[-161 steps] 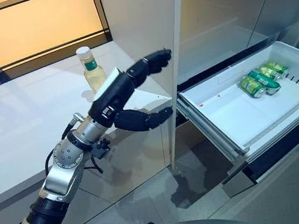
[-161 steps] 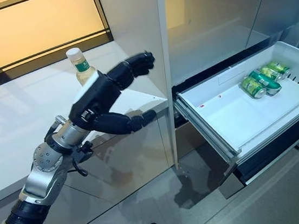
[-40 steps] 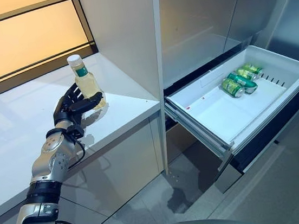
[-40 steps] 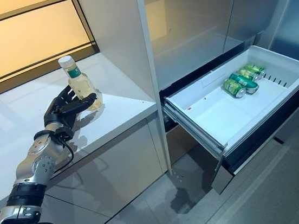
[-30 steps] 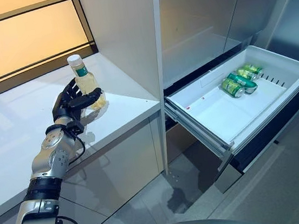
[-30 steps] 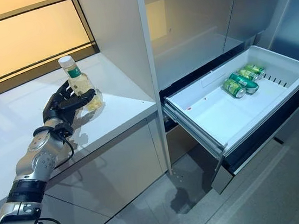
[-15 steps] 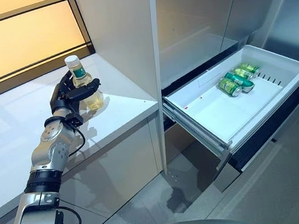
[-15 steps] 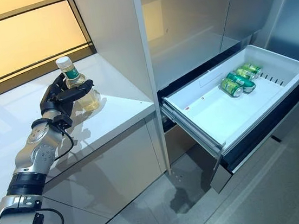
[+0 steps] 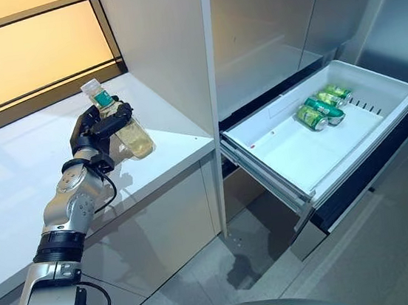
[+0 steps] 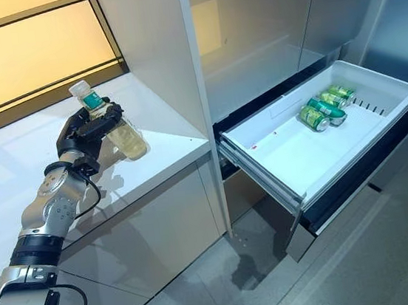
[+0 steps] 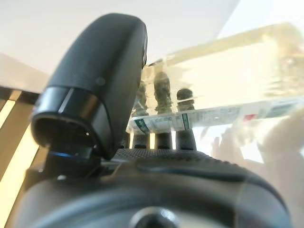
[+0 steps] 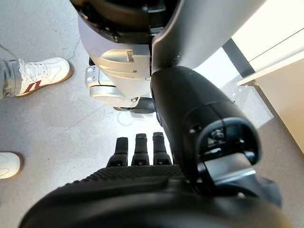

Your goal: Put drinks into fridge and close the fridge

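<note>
Above the white counter point(image 9: 14, 183), the bottle point(image 9: 122, 125) of pale yellow drink is hanging tilted, its cap leaning away from the fridge, with the left hand point(image 9: 97, 132) curling its fingers and thumb around the body. Well to the right, the fridge drawer point(image 9: 295, 167) is standing pulled out, with green cans point(image 9: 319, 108) lying at its far end. Pointing at the floor, the right hand point(image 12: 137, 152) is holding nothing, fingers straight, near a person's white shoes point(image 12: 40, 76).
</note>
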